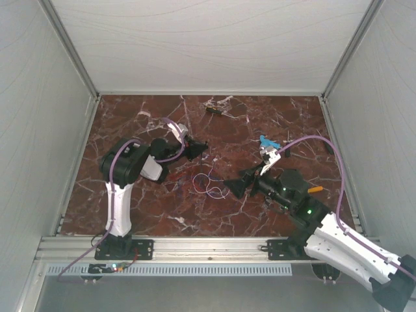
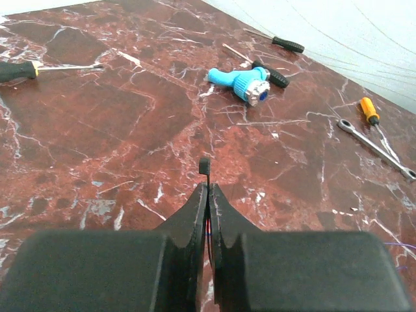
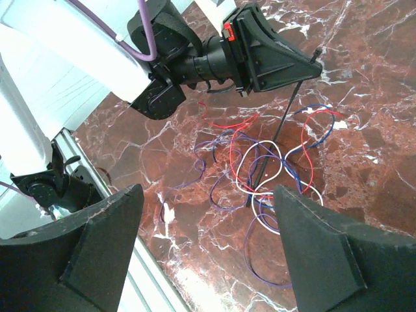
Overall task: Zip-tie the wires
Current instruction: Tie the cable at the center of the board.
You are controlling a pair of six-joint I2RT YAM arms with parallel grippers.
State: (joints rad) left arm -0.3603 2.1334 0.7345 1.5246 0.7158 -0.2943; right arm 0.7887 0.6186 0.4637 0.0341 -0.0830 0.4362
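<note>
The wires (image 1: 207, 182) lie as a loose tangle of purple, white, red and blue loops (image 3: 260, 169) on the marble table. My left gripper (image 1: 205, 147) (image 2: 208, 188) is shut on a thin black zip tie (image 2: 204, 166), whose head pokes out above the fingertips. In the right wrist view the zip tie (image 3: 286, 114) hangs from the left gripper (image 3: 312, 65) down into the wire tangle. My right gripper (image 1: 235, 185) (image 3: 208, 195) hovers open just right of the wires, with nothing between its fingers.
A blue-handled tool (image 1: 266, 142) (image 2: 240, 81) lies behind the right gripper. Screwdrivers (image 2: 26, 68) (image 2: 286, 44) (image 2: 369, 110) and a wrench (image 2: 377, 148) are scattered on the table. Another small tool (image 1: 214, 110) lies at the back. White walls enclose three sides.
</note>
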